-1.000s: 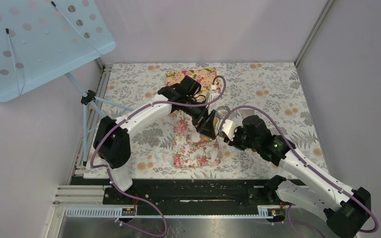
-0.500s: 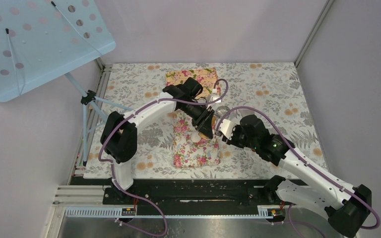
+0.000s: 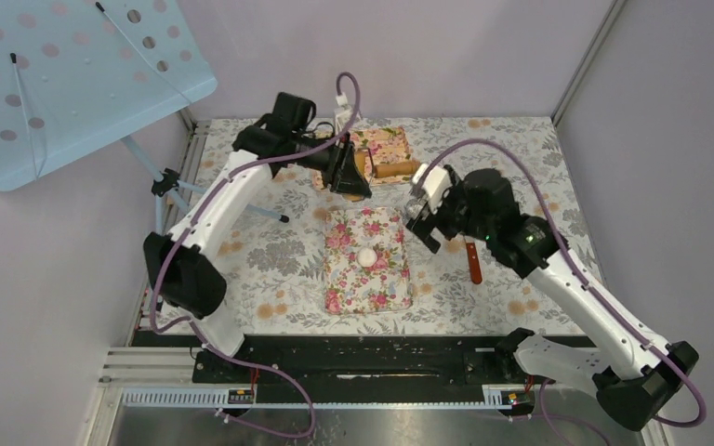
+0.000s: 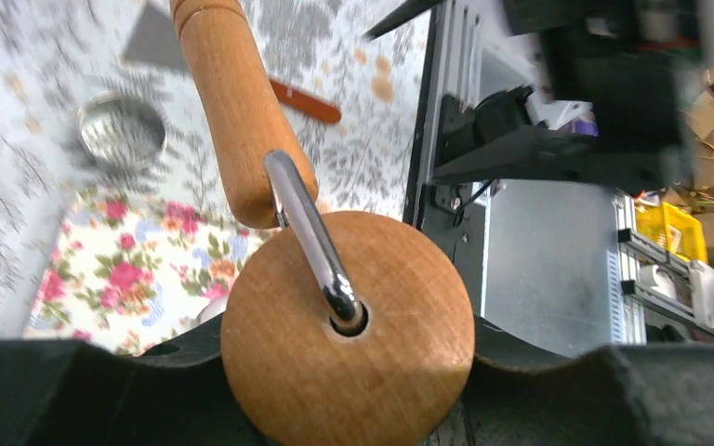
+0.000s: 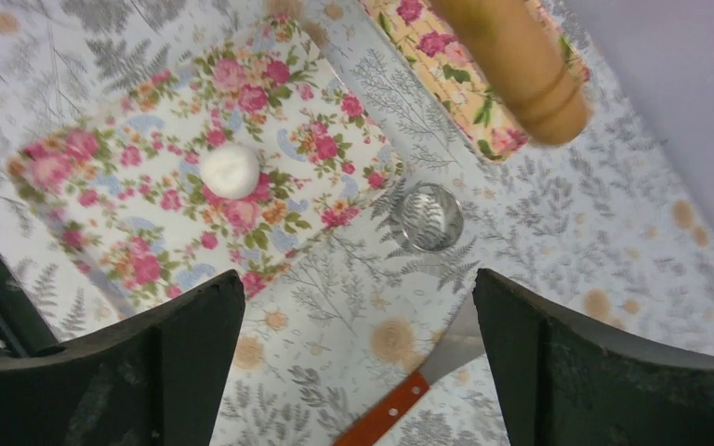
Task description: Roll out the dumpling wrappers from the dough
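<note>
A small white ball of dough (image 3: 366, 255) (image 5: 231, 171) lies in the middle of the rose-patterned mat (image 3: 353, 283) (image 5: 112, 195). No dumpling wrappers are in view. My left gripper (image 3: 350, 175) (image 4: 348, 362) hangs over the back of the table, shut on the round wooden end of the roller (image 4: 347, 325). The roller's handle (image 3: 394, 170) (image 4: 240, 111) (image 5: 511, 60) sticks out to the right. To the right of the mat, my right gripper (image 3: 425, 220) (image 5: 358, 279) stands wide open with nothing between its fingers.
A shiny metal ring (image 5: 429, 216) (image 4: 123, 130) sits just beyond the mat's far right corner. A knife with a red-brown handle (image 3: 473, 261) (image 5: 386, 413) lies right of the mat. A second floral mat (image 3: 386, 144) lies at the back. A blue perforated stand (image 3: 65, 74) is at the left.
My left gripper closed on the roller and carried it up and back, off the mat. The right gripper opened and rose, moving slightly toward the back. The dough ball now lies uncovered.
</note>
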